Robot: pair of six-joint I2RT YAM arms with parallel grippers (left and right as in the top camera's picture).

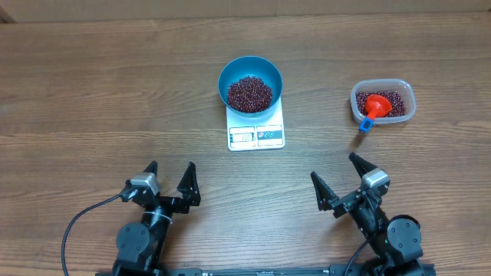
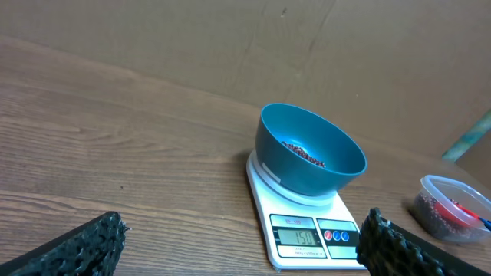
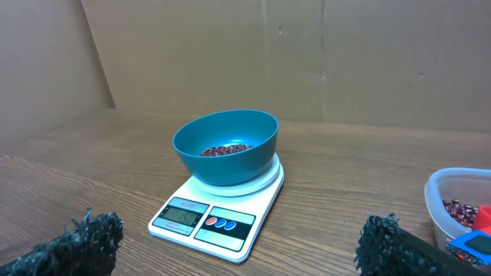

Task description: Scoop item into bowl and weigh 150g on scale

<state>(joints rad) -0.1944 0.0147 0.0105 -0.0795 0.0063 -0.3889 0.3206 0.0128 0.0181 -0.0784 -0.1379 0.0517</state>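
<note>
My scale's point(image 2: 267, 205) display point(image 2: 296, 238) reads 150. Glossy dark red-brown beans point(image 1: 249, 93) lie in the blue bowl point(image 1: 230, 73). My left gripper point(image 1: 170, 167) and right gripper point(image 1: 333, 166) are spread, empty.

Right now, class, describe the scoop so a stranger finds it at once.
On the wooden table, right of the scale, sits a clear tub. The scoop lies inside: the only red thing, its blue handle over the rim.

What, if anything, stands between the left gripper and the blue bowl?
Nothing visible does. Only bare table lies between the open left gripper and the scale, whose display edge faces it. The bowl sits on the scale.
</note>
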